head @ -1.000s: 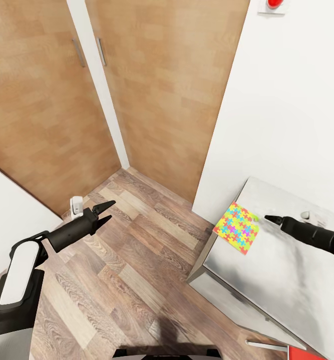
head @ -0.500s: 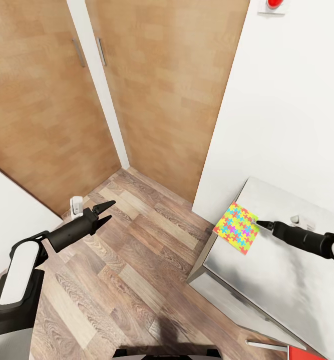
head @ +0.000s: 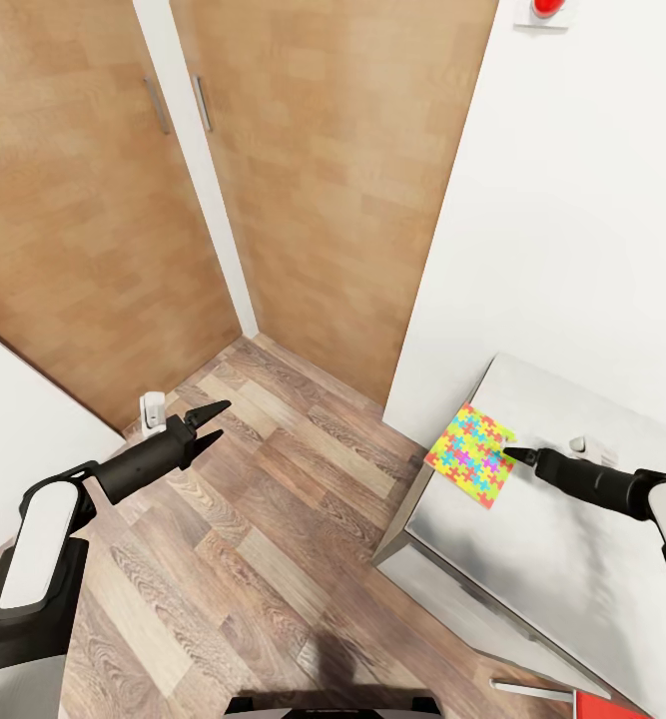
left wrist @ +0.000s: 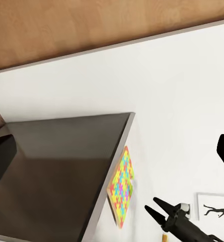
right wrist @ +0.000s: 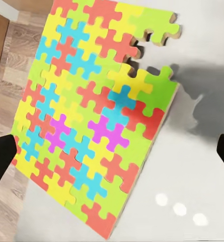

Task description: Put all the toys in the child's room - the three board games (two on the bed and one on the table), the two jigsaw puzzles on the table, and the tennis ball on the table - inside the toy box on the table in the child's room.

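Right gripper (head: 510, 454), fingers spread, at my jigsaw puzzle (head: 471, 454) on the table's (head: 562, 559) corner: a clumsy nudge may slide it off the edge.

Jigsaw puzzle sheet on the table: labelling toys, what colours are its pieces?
Yellow, green, blue, red, orange and some magenta; the flat jigsaw puzzle sheet shows best in the right wrist view.
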